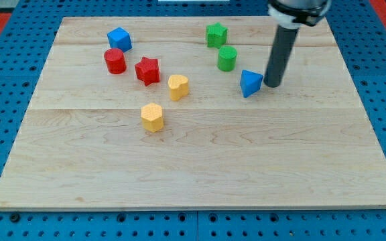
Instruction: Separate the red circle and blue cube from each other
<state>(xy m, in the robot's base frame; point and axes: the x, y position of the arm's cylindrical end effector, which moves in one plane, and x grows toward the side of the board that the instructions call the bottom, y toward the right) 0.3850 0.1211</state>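
The dark rod stands upright, my tip (273, 85) just right of the blue triangular block (250, 83); there is no grasping tool. On the wooden surface (200, 167), the red circle block (114, 61) sits just below the blue cube (119, 39), far to the view's left.

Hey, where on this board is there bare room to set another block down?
The whole strip below the yellow hexagon is bare, as is the view's right beyond my tip. The view's top is crowded: blue cube beside red circle, red star.
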